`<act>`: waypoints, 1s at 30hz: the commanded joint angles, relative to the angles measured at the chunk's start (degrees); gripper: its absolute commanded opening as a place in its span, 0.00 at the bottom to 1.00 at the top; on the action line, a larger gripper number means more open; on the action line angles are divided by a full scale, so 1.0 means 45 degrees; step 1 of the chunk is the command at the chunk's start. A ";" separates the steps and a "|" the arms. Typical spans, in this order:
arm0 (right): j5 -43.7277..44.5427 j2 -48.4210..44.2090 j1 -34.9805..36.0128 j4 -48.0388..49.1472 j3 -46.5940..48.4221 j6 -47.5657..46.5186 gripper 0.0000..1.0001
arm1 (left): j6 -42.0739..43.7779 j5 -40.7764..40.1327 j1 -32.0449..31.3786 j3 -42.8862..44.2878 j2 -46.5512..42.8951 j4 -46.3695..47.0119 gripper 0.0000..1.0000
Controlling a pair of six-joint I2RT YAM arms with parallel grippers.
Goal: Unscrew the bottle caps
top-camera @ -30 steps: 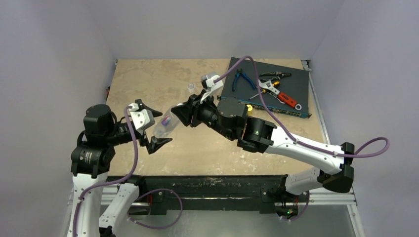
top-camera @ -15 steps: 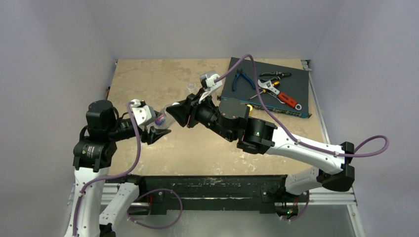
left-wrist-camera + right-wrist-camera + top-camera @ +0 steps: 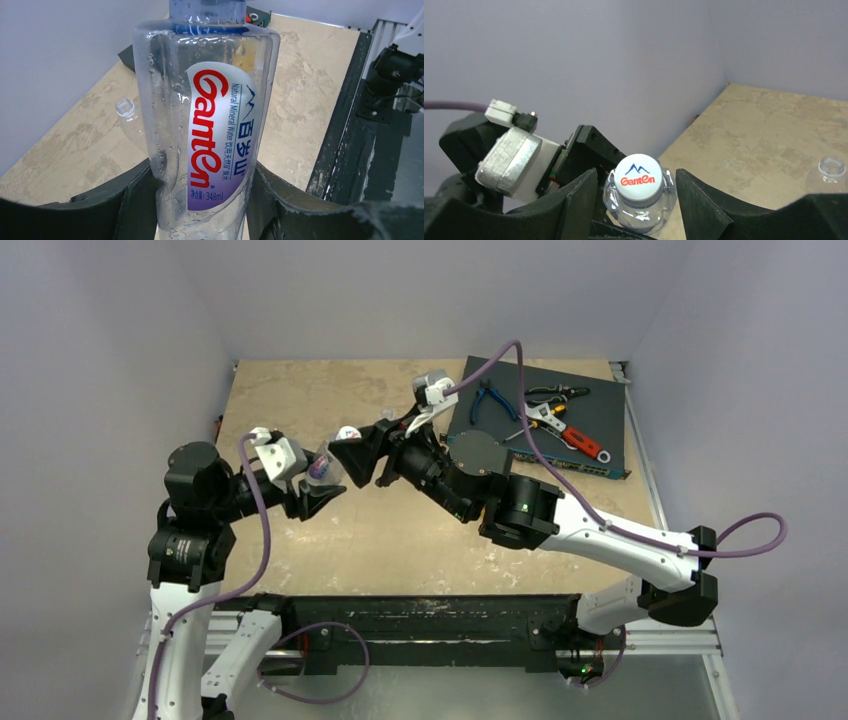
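Bottles number two: one clear bottle [image 3: 170, 125], white cap [image 3: 640, 174] on, pinched in the left gripper [image 3: 205, 172], the right gripper [image 3: 635, 177] spread around that one cap; one uncapped bottle [image 3: 126, 109] rests on the worktop [image 3: 300, 100].

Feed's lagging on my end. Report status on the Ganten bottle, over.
Left gripper clamped on Ganten bottle, held aloft. Right gripper open, jaws either side of white cap, not touching. Nothing in the way.

Left tool [image 3: 322, 480] clamped, pointing right; right tool [image 3: 342, 460] jaws parted, pointing left, meeting left tool.
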 commanded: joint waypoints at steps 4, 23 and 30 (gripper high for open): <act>0.0531 0.0749 0.0069 0.0712 0.1986 0.0080 0.64 | -0.2091 -0.0450 -0.0010 -0.0276 -0.0167 0.2343 0.16; 0.0956 0.1544 0.0069 0.0280 0.3019 -0.0571 0.54 | -0.2464 -0.0413 -0.0009 0.0037 -0.0150 0.2456 0.12; 0.1133 0.1466 0.0069 0.0076 0.2714 -0.0605 0.41 | -0.2807 -0.0353 -0.0009 0.0038 -0.0072 0.2767 0.12</act>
